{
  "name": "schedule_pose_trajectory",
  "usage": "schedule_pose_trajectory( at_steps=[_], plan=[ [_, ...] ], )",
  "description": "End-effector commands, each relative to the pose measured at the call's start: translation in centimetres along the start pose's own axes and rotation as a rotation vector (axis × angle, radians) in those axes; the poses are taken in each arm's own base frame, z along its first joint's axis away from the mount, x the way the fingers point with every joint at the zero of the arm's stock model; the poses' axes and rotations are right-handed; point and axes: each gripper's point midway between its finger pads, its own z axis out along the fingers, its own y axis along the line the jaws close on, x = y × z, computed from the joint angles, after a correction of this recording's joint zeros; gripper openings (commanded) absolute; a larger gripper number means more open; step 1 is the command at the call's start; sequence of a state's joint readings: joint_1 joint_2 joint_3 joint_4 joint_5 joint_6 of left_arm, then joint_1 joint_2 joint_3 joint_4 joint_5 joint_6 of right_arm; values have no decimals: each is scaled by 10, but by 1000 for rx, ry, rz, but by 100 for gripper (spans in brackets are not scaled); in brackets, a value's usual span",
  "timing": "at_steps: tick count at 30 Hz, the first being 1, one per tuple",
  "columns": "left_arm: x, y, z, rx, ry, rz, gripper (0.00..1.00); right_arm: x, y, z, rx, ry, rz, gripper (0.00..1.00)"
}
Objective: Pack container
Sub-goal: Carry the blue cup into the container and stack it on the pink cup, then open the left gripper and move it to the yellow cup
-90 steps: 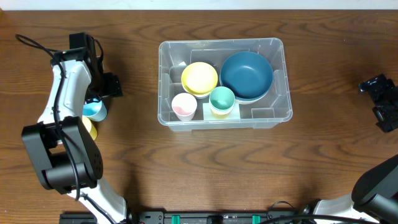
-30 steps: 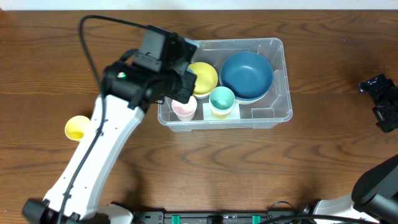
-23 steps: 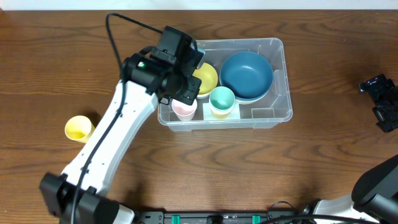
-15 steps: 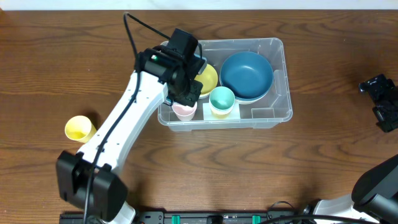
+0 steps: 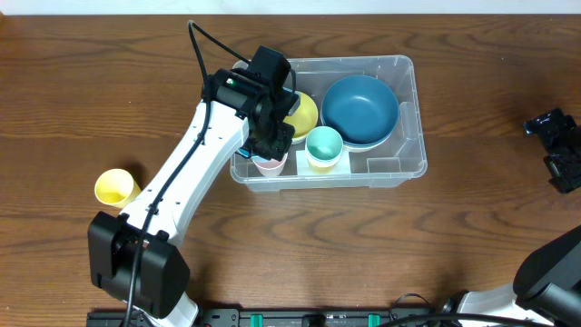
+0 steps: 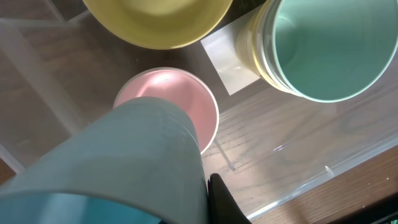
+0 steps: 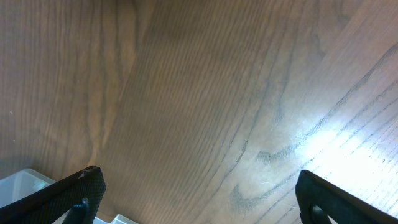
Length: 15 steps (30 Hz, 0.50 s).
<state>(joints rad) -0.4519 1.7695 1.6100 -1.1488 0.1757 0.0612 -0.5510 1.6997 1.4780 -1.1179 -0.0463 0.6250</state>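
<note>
The container [image 5: 405,169] is a clear plastic bin at the table's centre. Inside are a yellow bowl [image 5: 305,111], a blue bowl [image 5: 361,109], a teal cup [image 5: 324,145] nested in a yellow one, and a pink-lined white cup [image 5: 270,166]. My left gripper [image 5: 272,136] hangs over the bin's left end, shut on a blue cup [image 6: 124,162]. The blue cup hovers right above the pink cup [image 6: 180,99]. Only one black finger [image 6: 219,200] shows beside the cup. My right gripper [image 7: 199,193] stands open over bare wood at the table's far right [image 5: 554,150].
A lone yellow cup [image 5: 113,186] stands on the wooden table at the left, well away from the bin. The left arm stretches diagonally from the front left to the bin. The bin's near wall [image 6: 323,180] runs close to the held cup.
The left arm has swung right with the blue cup, from the table's left side to over the pink cup. The right arm has not moved.
</note>
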Motion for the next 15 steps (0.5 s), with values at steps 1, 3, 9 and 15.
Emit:
schedule_pose_trajectory(
  at_steps=[1, 3, 9, 15],
  plan=[
    [-2, 2, -3, -12, -6, 16, 6, -2, -2, 0, 2, -2, 21, 99],
    [-3, 2, -3, -12, -9, 16, 6, -2, -2, 0, 2, -2, 21, 99],
    [-3, 0, -3, -1, -11, 17, 7, -2, -2, 0, 2, -2, 21, 99],
    [-3, 0, -3, -1, -12, 17, 45, -2, -2, 0, 2, -2, 21, 99]
  ],
)
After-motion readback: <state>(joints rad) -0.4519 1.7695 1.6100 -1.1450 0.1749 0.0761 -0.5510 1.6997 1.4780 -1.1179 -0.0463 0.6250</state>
